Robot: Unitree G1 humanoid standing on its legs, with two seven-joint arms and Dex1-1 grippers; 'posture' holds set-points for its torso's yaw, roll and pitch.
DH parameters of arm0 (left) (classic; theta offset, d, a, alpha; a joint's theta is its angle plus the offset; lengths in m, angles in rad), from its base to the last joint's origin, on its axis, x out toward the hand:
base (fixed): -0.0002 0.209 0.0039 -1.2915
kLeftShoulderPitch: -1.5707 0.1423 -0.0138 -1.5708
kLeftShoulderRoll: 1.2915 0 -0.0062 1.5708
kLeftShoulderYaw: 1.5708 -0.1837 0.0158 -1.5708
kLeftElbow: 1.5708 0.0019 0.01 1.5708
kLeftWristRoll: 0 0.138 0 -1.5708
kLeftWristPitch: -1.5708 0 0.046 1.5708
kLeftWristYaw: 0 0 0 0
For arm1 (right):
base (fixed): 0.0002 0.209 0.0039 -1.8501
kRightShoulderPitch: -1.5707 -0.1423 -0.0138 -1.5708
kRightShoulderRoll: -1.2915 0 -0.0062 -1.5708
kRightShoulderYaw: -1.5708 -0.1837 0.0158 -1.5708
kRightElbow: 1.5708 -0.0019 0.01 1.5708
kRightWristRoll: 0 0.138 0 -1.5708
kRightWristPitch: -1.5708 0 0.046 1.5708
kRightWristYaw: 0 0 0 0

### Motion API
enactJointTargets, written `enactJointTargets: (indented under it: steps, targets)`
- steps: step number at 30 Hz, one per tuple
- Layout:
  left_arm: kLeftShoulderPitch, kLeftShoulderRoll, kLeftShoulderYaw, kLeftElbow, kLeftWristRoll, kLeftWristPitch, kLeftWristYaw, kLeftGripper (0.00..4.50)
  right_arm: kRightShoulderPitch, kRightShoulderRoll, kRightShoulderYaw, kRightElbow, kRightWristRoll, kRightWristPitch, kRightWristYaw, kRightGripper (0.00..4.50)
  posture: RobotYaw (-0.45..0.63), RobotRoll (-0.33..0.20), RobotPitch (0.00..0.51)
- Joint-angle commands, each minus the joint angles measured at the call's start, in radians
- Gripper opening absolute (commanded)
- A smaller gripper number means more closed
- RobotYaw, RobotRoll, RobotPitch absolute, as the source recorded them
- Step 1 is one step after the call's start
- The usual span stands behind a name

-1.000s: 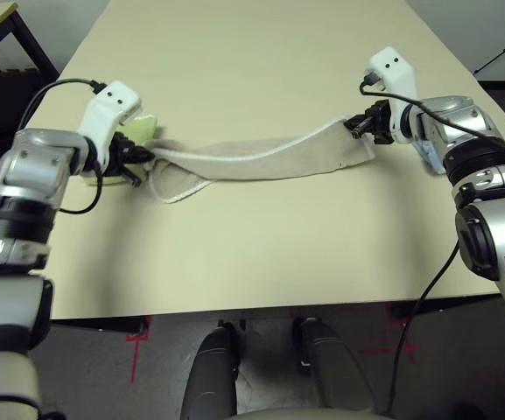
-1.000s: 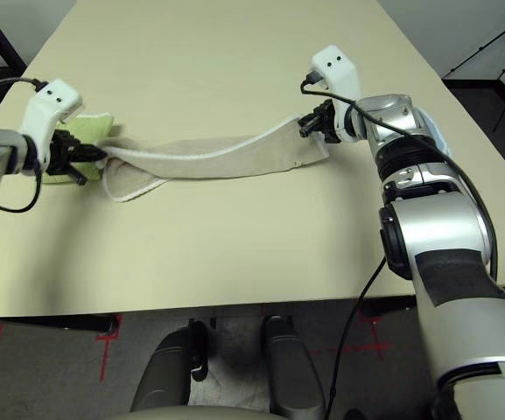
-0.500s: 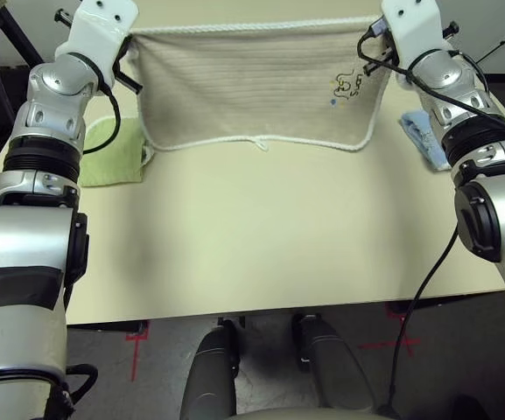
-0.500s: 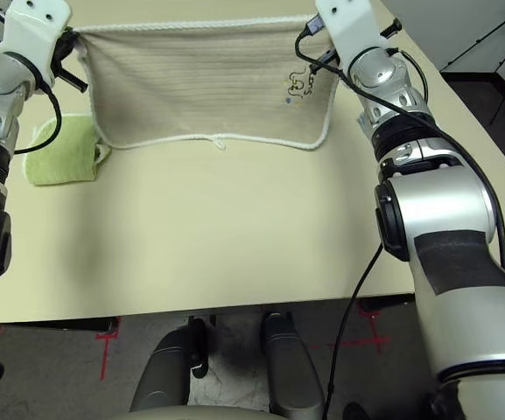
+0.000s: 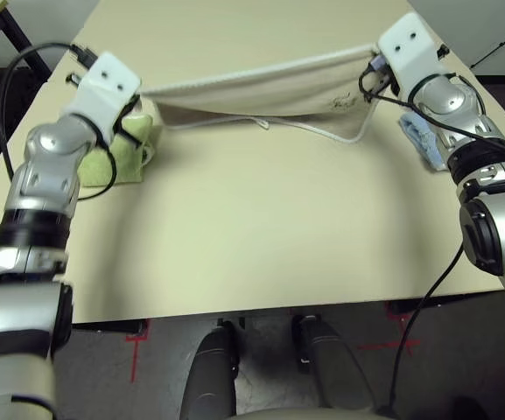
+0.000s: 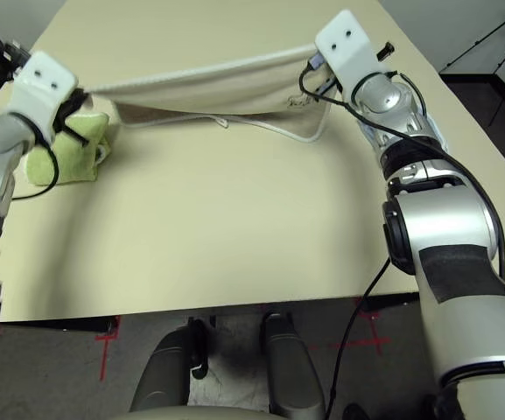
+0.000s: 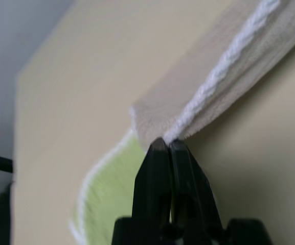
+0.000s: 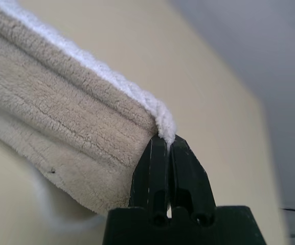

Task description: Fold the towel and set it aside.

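Note:
The beige towel [image 5: 261, 92] with white stitched edging hangs stretched between my two grippers above the far part of the table, its lower edge sagging toward the tabletop. A small dark embroidered motif [image 5: 344, 102] shows near its right end. My left gripper [image 7: 166, 144] is shut on the towel's left corner, as the left wrist view shows. My right gripper [image 8: 167, 143] is shut on the right corner, pinching the white edging. In the head views the left gripper [image 5: 134, 94] and the right gripper [image 5: 375, 72] hold the cloth taut, the right end a little higher.
A lime-green towel [image 5: 125, 149] lies crumpled on the table [image 5: 252, 227] at the far left, just below my left gripper. A light-blue cloth [image 5: 418, 140] lies at the right edge beside my right forearm. A dark table frame [image 5: 16, 35] stands off the far left corner.
Both grippers have come up and toward me with the towel; half a second ago it hung spread low, and it now slants higher, its bottom edge near the table.

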Motion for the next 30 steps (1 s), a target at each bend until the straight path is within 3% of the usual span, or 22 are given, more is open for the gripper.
enactJointTargets:
  steps: [1, 6, 15, 23, 30]
  targets:
    - [0.064, 0.058, 0.061, -0.133, -0.045, 0.145, -0.063, 0.04, 0.052, -0.057, -0.034, -0.060, 0.062, 0.033, 0.193, 0.00, -0.09, 0.000, 0.200]
    - [0.148, 0.131, 0.091, -0.299, -0.192, 0.294, -0.240, 0.04, 0.117, -0.097, -0.042, -0.161, 0.117, 0.115, 0.427, 0.00, -0.10, 0.000, 0.205]
    - [0.295, 0.264, 0.158, -0.504, -0.413, 0.491, -0.438, 0.04, 0.152, -0.159, -0.020, -0.268, 0.139, 0.266, 0.646, 0.00, -0.09, 0.000, 0.206]
    - [0.373, 0.341, 0.200, -0.549, -0.491, 0.543, -0.486, 0.04, 0.180, -0.197, -0.009, -0.360, 0.155, 0.388, 0.795, 0.00, -0.09, 0.000, 0.206]
    - [0.419, 0.384, 0.225, -0.515, -0.488, 0.510, -0.503, 0.04, 0.252, -0.281, 0.026, -0.544, 0.202, 0.593, 1.035, 0.00, -0.08, 0.000, 0.205]
